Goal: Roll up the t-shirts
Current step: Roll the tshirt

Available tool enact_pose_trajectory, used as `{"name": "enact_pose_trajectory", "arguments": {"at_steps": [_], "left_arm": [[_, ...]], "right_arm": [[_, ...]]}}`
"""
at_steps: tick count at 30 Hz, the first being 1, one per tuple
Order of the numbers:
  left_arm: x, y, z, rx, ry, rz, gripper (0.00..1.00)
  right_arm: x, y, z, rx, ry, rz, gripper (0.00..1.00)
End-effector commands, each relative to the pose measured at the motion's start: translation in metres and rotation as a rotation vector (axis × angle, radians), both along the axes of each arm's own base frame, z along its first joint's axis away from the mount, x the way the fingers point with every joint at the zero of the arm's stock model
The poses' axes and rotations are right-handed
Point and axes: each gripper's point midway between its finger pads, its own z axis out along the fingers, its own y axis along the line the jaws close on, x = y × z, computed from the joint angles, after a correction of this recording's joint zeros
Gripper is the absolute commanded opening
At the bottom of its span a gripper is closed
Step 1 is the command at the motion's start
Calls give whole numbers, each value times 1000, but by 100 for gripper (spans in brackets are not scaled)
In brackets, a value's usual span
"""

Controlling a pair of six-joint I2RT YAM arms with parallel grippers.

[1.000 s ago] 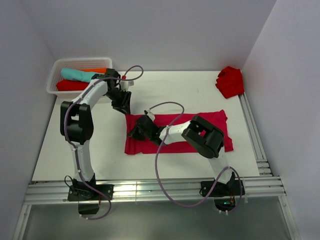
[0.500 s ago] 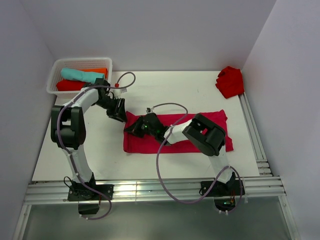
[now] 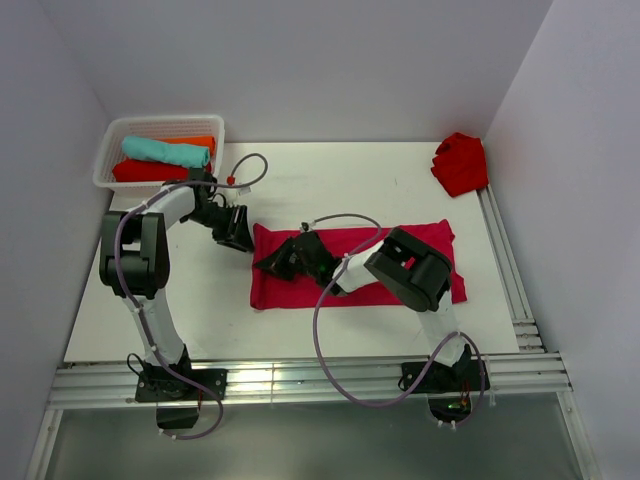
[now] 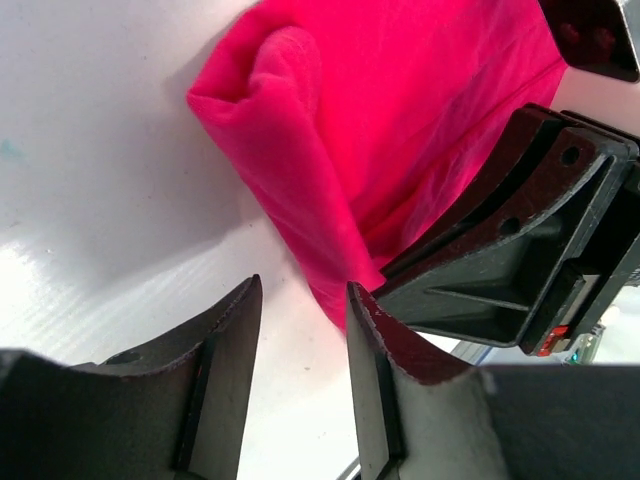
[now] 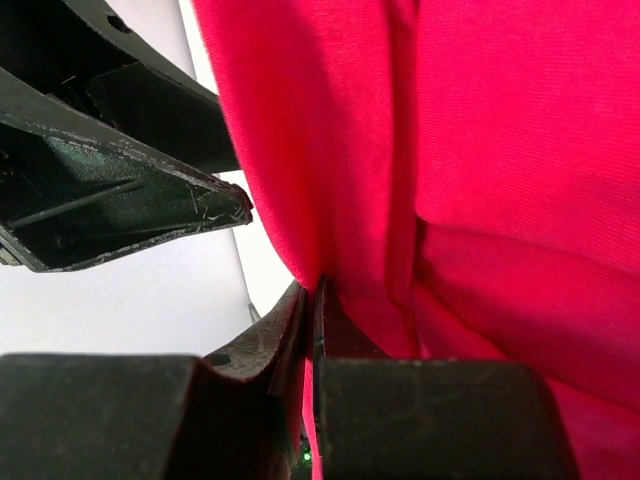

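Top external showed crimson t-shirt (image 3: 285, 292) spread flat, left edge bunched. Right gripper (image 5: 315, 296) pinched that edge; left gripper (image 4: 303, 302) gaped empty.

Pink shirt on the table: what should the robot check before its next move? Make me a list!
1. Right gripper has hold of the crimson t-shirt: ok, it is shut on a fold at one end.
2. Left gripper ready to grab: ok, its jaws stand apart beside the shirt's corner.
3. Left gripper holding cloth: not ok, nothing is between its jaws.
4. Rest of the shirt lying flat: ok, it is a long strip on the table.
5. Grippers not bumping each other: cannot tell, they are very close together.
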Motion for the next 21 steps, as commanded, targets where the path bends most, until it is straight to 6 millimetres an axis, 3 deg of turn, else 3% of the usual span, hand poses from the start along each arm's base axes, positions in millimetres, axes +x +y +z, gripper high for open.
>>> {"name": "enact_pose_trajectory", "arguments": {"at_steps": [1, 15, 21], "left_arm": [[5, -6, 3, -44, -45, -10, 45], [-1, -17, -13, -44, -48, -18, 50], [16, -21, -19, -25, -57, 17, 51]], "right_arm": [[5, -3, 9, 39, -9, -34, 0], [5, -4, -7, 32, 20, -45, 0], [6, -7, -13, 5, 25, -50, 0]]}}
